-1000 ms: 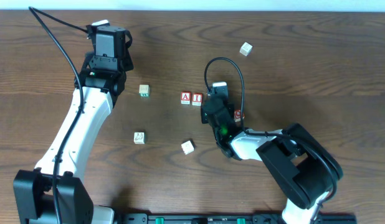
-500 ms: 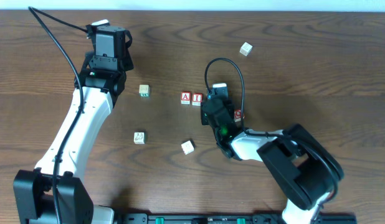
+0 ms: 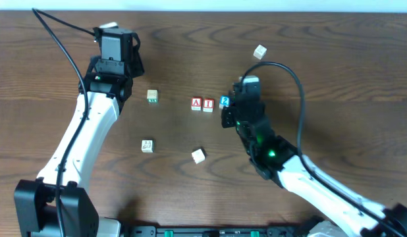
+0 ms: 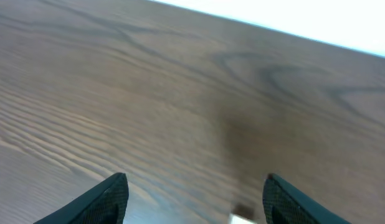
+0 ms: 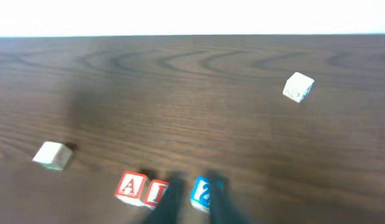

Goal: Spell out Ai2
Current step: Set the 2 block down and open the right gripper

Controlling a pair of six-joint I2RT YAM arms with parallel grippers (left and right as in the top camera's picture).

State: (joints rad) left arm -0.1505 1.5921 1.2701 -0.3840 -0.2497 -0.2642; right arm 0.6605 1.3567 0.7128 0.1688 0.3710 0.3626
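Fingers point(image 5: 172, 202) of right gripper point(image 5: 194, 198) together, empty, tips by 2 cube point(image 3: 224, 101) | left gripper point(image 4: 195, 199) spread, empty | A cube point(image 3: 196, 103) just beside I cube point(image 3: 208, 104); 2 cube just beside I cube, opposite side | likely light, rigid wood: pinch opposite flat faces

My dark table point(image 3: 335, 79) bore the A cube point(image 3: 196, 103), I cube point(image 3: 208, 104) and 2 cube point(image 3: 224, 101) in a central row, a pale cube point(image 3: 259, 51) toward its far edge, a green-marked cube point(image 3: 152, 96) leftward, and a printed cube point(image 3: 147, 145) and a skewed cube point(image 3: 199, 155) toward the near edge.
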